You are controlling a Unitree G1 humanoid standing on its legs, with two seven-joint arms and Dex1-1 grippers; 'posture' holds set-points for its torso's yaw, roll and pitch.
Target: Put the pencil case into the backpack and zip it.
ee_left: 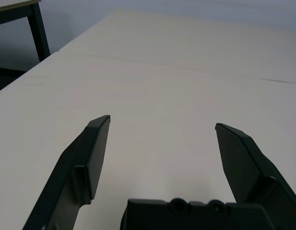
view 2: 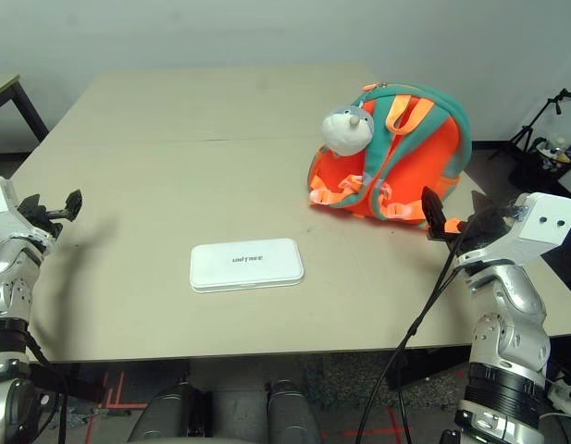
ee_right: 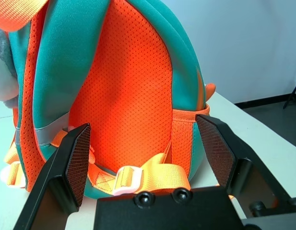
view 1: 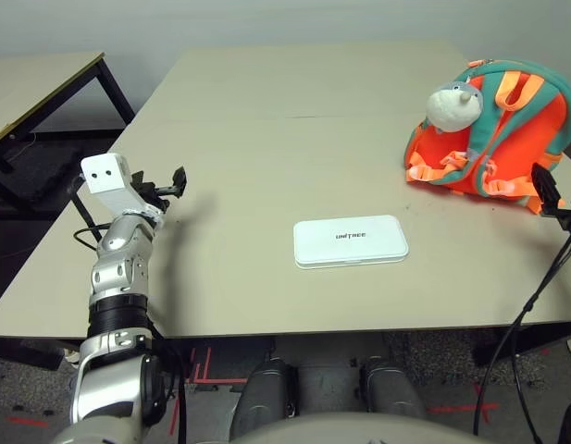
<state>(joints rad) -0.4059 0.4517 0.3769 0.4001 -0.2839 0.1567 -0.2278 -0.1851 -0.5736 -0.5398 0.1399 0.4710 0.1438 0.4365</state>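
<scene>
Bare table (view 1: 266, 120) all around pencil case (view 1: 350, 241), backpack (view 2: 396, 153) (straps forward) blocking right hand (view 2: 452, 218).

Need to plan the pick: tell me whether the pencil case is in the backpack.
Out: the pencil case lies flat on the table, apart from the backpack.

The orange backpack with teal trim (view 1: 507, 129) shows only its strap side; its zipper cannot be seen from any view. In the right wrist view its top and one side are cut off. The grey-and-white plush animal (view 2: 348, 129) covers part of it. The right black two-fingered gripper (view 1: 552, 196), beside the backpack, is cut off in the left eye view.
</scene>
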